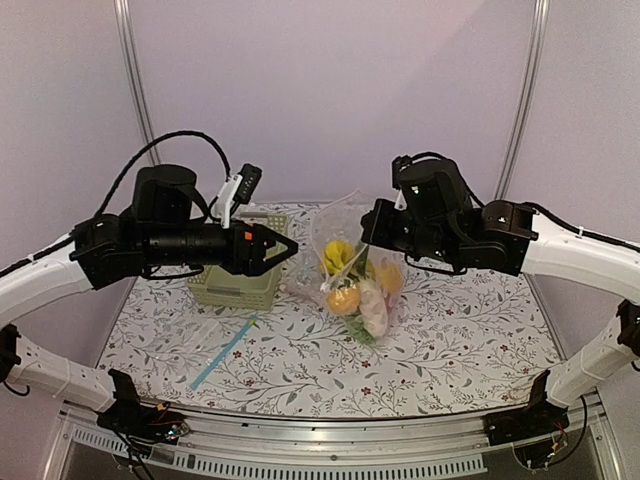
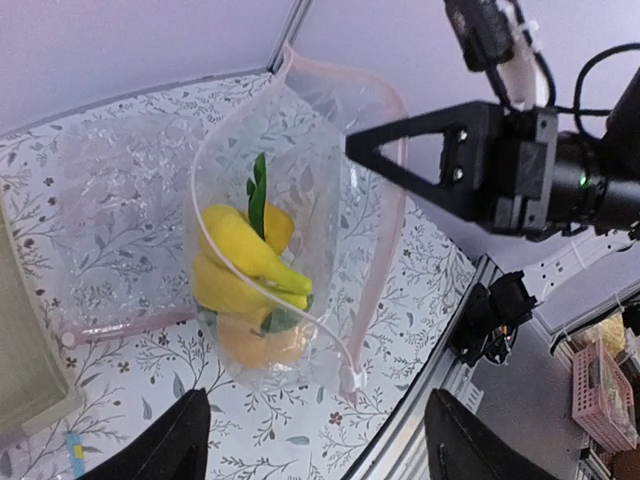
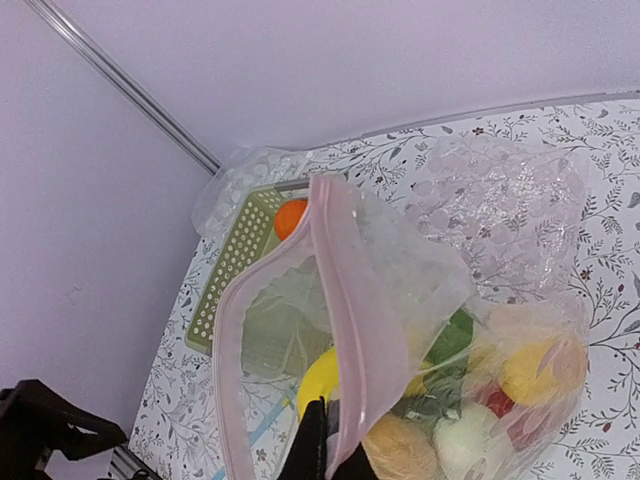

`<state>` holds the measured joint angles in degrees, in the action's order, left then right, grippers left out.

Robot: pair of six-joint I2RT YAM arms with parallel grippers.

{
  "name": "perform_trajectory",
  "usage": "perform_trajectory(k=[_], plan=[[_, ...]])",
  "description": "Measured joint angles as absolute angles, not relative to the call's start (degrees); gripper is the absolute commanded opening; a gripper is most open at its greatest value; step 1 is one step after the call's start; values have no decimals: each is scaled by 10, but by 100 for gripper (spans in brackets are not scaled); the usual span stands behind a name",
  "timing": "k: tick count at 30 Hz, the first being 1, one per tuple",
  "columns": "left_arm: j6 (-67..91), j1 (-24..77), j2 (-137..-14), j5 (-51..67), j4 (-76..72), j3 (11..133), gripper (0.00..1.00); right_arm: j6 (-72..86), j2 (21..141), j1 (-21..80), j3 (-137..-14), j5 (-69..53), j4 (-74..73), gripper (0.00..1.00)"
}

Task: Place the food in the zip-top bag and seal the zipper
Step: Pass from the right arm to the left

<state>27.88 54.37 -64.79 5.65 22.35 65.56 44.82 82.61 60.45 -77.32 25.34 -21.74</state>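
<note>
The zip-top bag [image 1: 352, 262] stands at the table's middle with its mouth open. It holds a yellow banana [image 2: 243, 248], an orange fruit [image 2: 255, 345], a lemon [image 3: 540, 370], a white radish [image 3: 465, 442] and greens. My right gripper [image 1: 370, 228] is shut on the pink zipper [image 3: 350, 300] at the mouth's edge and holds it up; the right wrist view shows its tips [image 3: 328, 445] pinching the strip. My left gripper [image 1: 283, 250] is open and empty, to the left of the bag and above the table. One orange [image 3: 291, 215] lies in the basket.
The pale green lattice basket [image 1: 240, 287] stands left of the bag, under my left arm. A flat clear bag with a blue strip [image 1: 225, 352] lies at the front left. The table's front rail [image 2: 455, 345] runs well in front of the bag.
</note>
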Motion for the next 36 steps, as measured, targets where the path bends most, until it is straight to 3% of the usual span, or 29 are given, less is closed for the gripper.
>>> perform_trajectory(k=[9, 14, 27, 36], plan=[[262, 642, -752, -6, 204, 645, 73, 487, 806, 603, -773, 315, -221, 0], [250, 656, -780, -54, 204, 672, 55, 494, 801, 603, -773, 325, -223, 0], [257, 656, -811, -95, 180, 683, 37, 500, 790, 603, -773, 327, -223, 0], [256, 656, -845, -95, 166, 705, 2, 500, 779, 603, -764, 335, -222, 0]])
